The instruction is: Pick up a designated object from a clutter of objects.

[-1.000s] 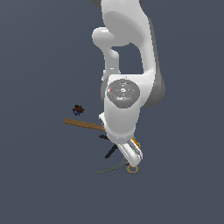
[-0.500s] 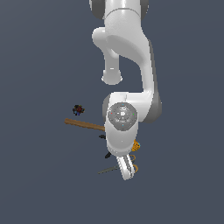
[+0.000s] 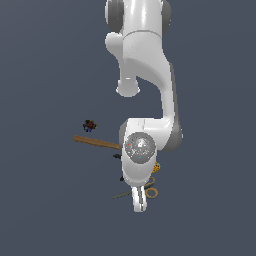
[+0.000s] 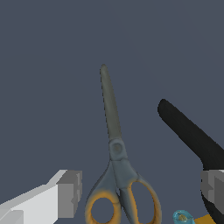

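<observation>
The scissors point(image 4: 114, 131) lie flat on the dark grey floor, with grey blades closed and tan-yellow ring handles point(image 4: 101, 206). My gripper point(image 4: 142, 192) is open and above them. One grey fingertip point(image 4: 70, 194) is beside one ring and the other point(image 4: 214, 188) is beyond the other ring, touching nothing. In the exterior view the arm's hand point(image 3: 140, 199) covers the middle of the scissors; a handle ring point(image 3: 151, 192) and the blade tip point(image 3: 120, 195) stick out on either side.
The black clamp's arm point(image 4: 188, 131) lies close beside the scissors, near one fingertip. The wooden-handled hammer point(image 3: 97, 142), the small dark toy point(image 3: 89, 125) and the yellow-orange block point(image 3: 157, 166) lie further up in the exterior view.
The arm has reached further toward the exterior view's bottom. The hand has swung from over the scissors' handle end to over their middle. No object has moved.
</observation>
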### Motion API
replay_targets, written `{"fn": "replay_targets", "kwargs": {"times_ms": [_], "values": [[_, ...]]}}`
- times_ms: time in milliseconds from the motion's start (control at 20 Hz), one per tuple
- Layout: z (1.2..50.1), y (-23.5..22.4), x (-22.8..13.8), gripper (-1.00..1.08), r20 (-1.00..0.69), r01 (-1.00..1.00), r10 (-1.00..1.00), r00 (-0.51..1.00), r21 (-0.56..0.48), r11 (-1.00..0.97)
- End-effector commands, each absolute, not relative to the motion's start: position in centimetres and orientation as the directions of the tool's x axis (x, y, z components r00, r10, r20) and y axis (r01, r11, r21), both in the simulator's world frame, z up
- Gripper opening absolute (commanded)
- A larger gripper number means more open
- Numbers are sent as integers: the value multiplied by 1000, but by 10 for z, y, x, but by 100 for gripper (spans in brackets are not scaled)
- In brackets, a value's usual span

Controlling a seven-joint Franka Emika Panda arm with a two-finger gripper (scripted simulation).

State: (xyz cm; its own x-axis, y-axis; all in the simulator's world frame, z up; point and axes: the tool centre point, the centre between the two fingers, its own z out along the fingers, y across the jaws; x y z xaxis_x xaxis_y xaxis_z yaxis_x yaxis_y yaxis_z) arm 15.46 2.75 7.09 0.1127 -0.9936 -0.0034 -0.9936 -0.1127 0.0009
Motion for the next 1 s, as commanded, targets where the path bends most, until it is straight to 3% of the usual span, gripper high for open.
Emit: {"fn": "replay_targets", "kwargs": {"times_ms": [0,550,950], "values": [[65,27,156,100,-2,-997,-997,81,0,-81],[55,28,157,100,0,-999,-999,53,1,-53],[18,27,156,100,0,-999,-999,49,0,-49]]}}
